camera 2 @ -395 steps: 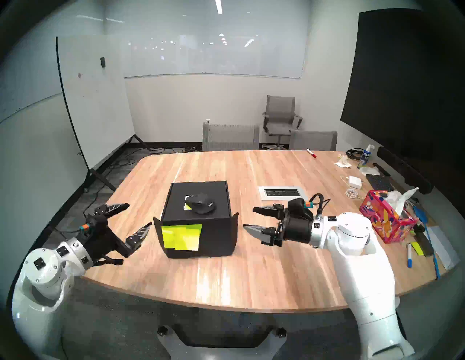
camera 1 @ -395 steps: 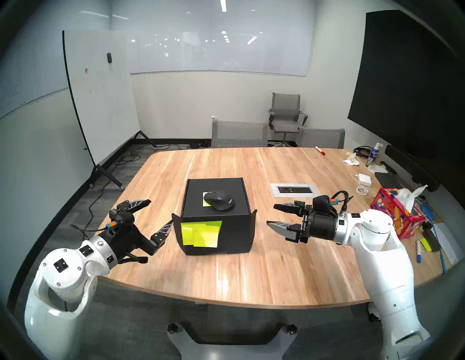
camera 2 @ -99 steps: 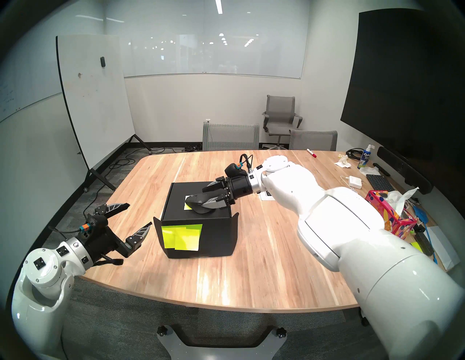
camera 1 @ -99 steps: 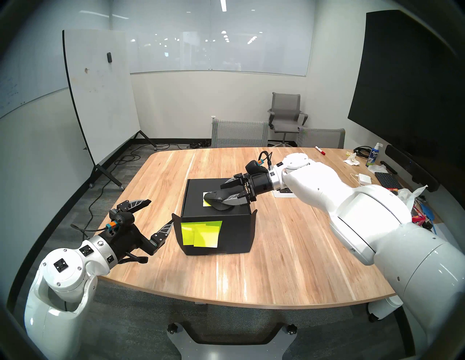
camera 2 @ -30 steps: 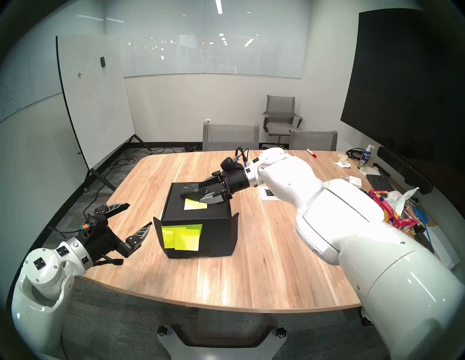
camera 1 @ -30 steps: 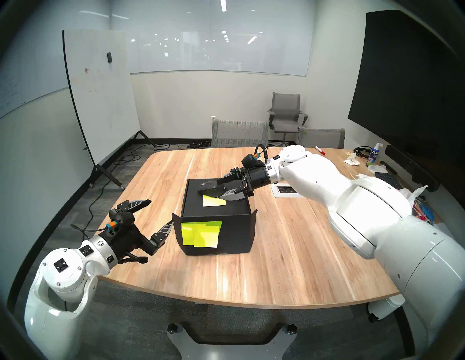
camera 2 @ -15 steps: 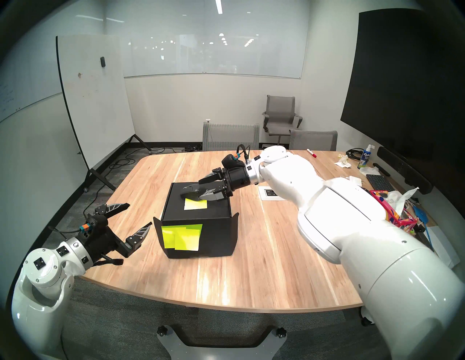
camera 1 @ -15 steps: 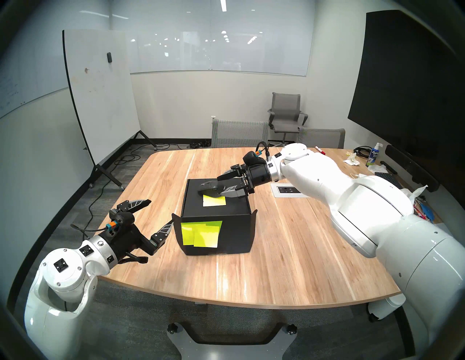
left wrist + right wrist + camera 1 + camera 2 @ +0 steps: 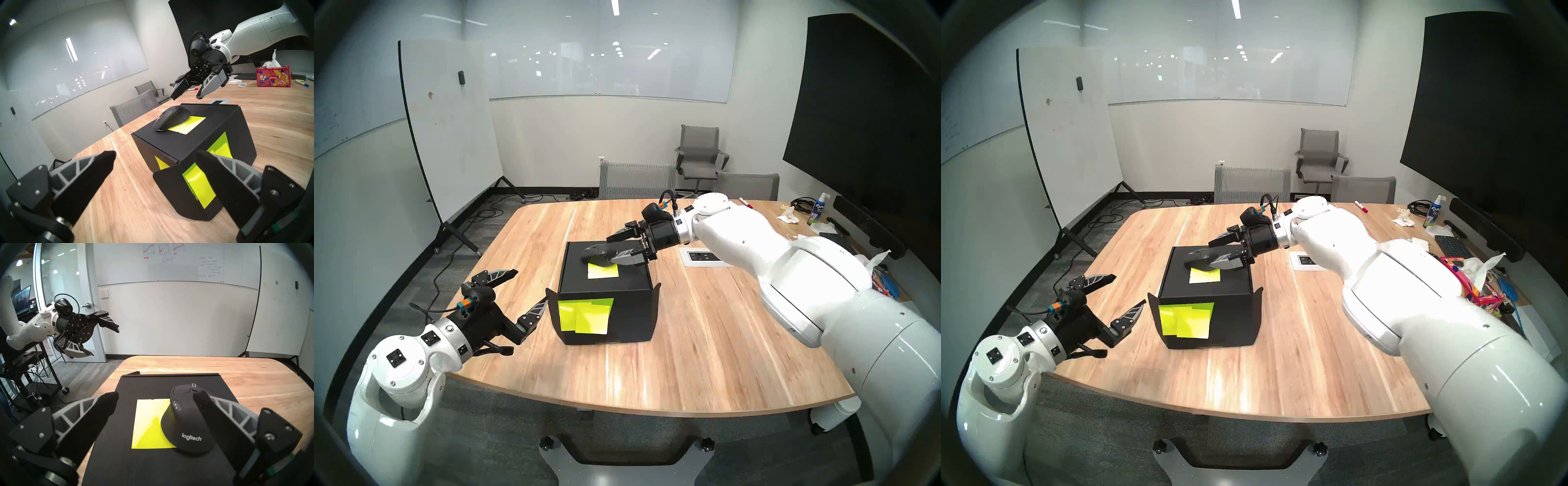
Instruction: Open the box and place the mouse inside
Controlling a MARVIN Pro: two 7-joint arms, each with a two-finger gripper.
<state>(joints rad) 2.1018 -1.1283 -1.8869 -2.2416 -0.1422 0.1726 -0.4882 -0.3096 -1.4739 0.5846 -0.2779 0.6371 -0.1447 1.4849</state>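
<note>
— Mouse (image 9: 600,255) location?
— On top of the black box (image 9: 629,312), toward the far edge of the shut lid, lying partly on a yellow sticky note (image 9: 602,272)

— Box itself?
— Standing on the wooden table (image 9: 687,356), lid down, two small side flaps sticking out at the near corners, more yellow sticky notes (image 9: 585,315) on the near face

— Right claw (image 9: 612,250)?
— Spread wide, holding nothing, reaching in over the lid from the right. Seen from its own wrist camera, one finger (image 9: 206,410) overlapping the side of the mouse, the other out over bare lid. Seen from the left wrist camera, both tips apparently just above and behind the mouse, so probably not touching, though hard to say for sure

— Left claw (image 9: 531,285)?
— Also wide and empty, hanging near the box's near left corner, one fingertip (image 9: 536,307) just beside the left flap, apart from it

— Anything else nearby?
— Red flowered tissue box (image 9: 273,76) well off at the right end of the table, among pens and a keyboard
</note>
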